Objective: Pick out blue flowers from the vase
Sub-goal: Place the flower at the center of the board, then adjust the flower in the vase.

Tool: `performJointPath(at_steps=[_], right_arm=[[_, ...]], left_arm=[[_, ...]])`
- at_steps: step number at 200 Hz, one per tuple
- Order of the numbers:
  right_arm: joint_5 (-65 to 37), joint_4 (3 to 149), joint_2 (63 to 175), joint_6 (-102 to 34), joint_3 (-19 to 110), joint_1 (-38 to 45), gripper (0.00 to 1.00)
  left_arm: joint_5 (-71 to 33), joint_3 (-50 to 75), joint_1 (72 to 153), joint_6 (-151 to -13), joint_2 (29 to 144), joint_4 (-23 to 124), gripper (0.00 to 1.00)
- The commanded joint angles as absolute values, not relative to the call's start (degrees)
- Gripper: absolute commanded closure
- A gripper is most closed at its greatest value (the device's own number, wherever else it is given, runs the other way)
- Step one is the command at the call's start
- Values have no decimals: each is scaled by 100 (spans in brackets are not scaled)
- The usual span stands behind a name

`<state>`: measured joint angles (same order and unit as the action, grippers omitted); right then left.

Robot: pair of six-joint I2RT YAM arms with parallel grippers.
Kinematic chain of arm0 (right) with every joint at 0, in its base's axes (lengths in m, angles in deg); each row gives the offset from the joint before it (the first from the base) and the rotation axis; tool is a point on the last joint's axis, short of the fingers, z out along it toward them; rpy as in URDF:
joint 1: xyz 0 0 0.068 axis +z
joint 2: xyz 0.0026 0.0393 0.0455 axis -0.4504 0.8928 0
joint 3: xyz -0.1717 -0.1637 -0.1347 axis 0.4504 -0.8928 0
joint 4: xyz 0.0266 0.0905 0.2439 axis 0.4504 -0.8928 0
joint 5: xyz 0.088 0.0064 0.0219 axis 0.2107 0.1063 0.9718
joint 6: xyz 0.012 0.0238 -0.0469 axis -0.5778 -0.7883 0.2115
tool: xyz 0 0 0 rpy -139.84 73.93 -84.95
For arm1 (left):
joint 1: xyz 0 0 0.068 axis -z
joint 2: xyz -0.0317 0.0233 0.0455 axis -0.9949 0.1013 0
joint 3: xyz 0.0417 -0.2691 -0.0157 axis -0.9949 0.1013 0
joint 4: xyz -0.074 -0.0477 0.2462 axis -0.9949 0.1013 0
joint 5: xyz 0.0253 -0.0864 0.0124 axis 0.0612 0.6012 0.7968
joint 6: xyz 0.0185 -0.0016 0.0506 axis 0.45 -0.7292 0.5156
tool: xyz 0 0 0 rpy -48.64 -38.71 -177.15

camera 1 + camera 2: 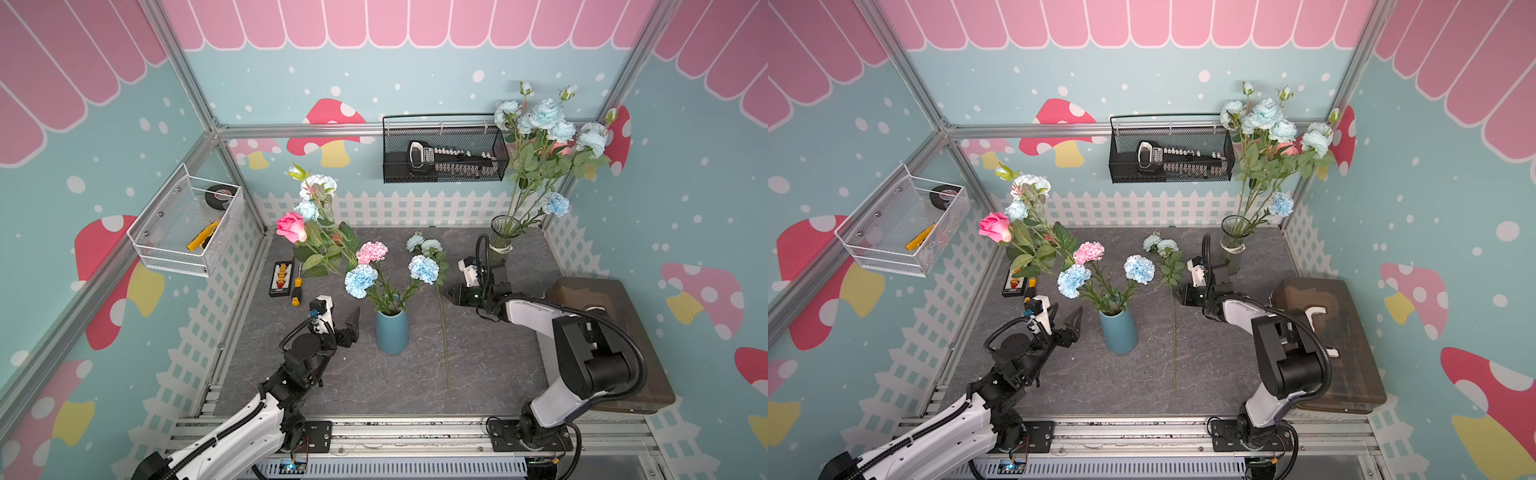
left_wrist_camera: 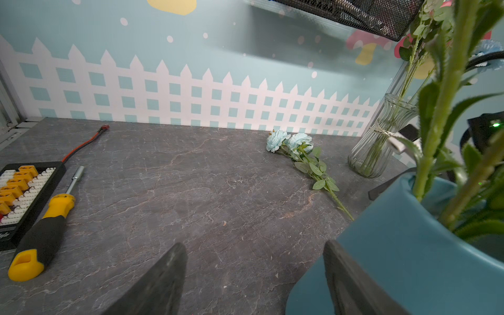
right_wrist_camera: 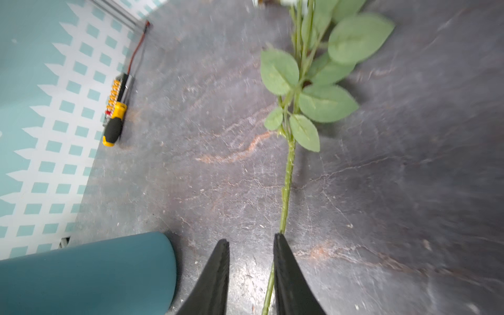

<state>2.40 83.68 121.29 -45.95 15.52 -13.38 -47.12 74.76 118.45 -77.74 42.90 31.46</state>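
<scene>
The right gripper (image 3: pixel 251 239) stands parted over a leafy stem (image 3: pixel 287 177), perhaps brushing it.

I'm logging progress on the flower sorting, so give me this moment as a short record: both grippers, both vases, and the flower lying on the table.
left gripper: open, empty, beside the blue vase
right gripper: jaws parted, low over the loose flower's stem
loose flower: pale blue, lying flat on the table, right of the blue vase
blue vase: holds two blue carnations and a pink carnation
glass vase: back right corner, holds blue flowers
</scene>
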Motion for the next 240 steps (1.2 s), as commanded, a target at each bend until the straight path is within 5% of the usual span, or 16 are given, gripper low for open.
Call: performJointPath(at_steps=[1, 108, 171, 194, 240], right_arm=[[-138, 8521, 11523, -4229, 1203, -1314, 71], [-139, 9057, 9213, -4123, -123, -1052, 65], [18, 9044, 8287, -4568, -454, -1029, 1], [429, 9275, 8365, -4732, -460, -1016, 2], [750, 9521, 7892, -4783, -629, -639, 32]], left_arm=[[-4770, 7316, 11881, -7763, 4334, 3146, 21], [-4938, 7105, 11844, -7886, 4700, 3252, 15], [-4917, 7117, 11771, -7930, 4686, 3255, 15], [-4903, 7216, 11764, -7939, 4508, 3241, 15], [-4807, 7399, 11614, -8040, 4174, 3215, 15]])
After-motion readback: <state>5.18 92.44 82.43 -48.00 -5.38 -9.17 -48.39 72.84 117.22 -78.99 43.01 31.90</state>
